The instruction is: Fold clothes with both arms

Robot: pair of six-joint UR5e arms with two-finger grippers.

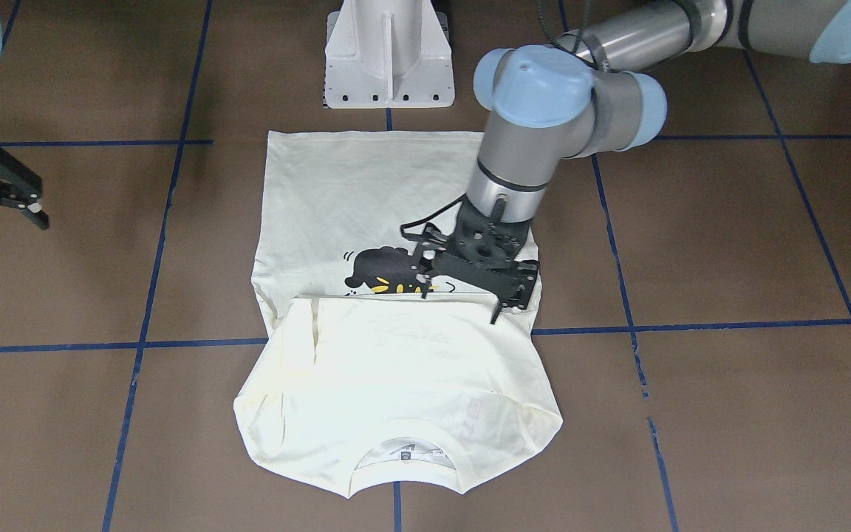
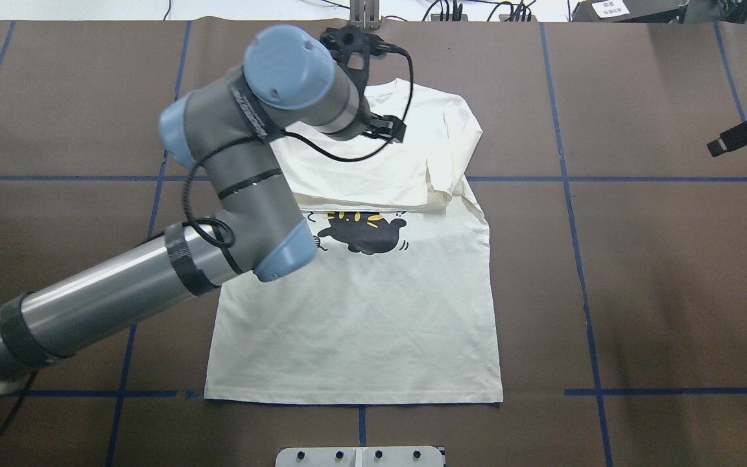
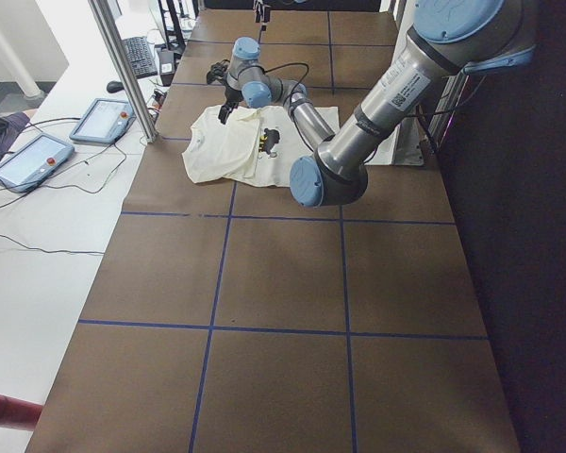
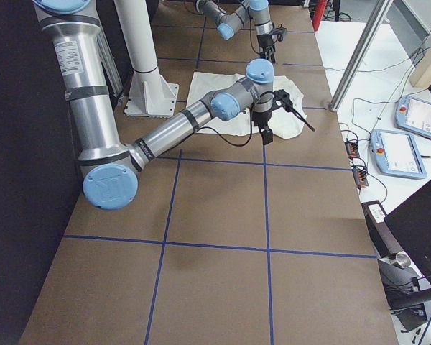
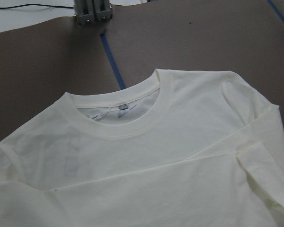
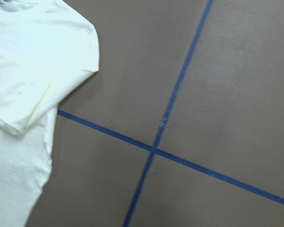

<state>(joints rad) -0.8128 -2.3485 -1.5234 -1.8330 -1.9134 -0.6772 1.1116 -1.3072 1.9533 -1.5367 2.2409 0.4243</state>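
Over the T-shirt's (image 1: 366, 192) fold edge, left arm (image 1: 544, 118) angled steeply down, end effector (image 1: 470, 284) wide.

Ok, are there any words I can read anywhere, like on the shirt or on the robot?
Nothing here can be read for sure.
On the shirt: faint pink letters show through the fold, too faint to read.
On the neck tag: too small to read.
On the sticker on the right arm: too blurred to read.
On the white label in the overhead view's top corner: blurred.
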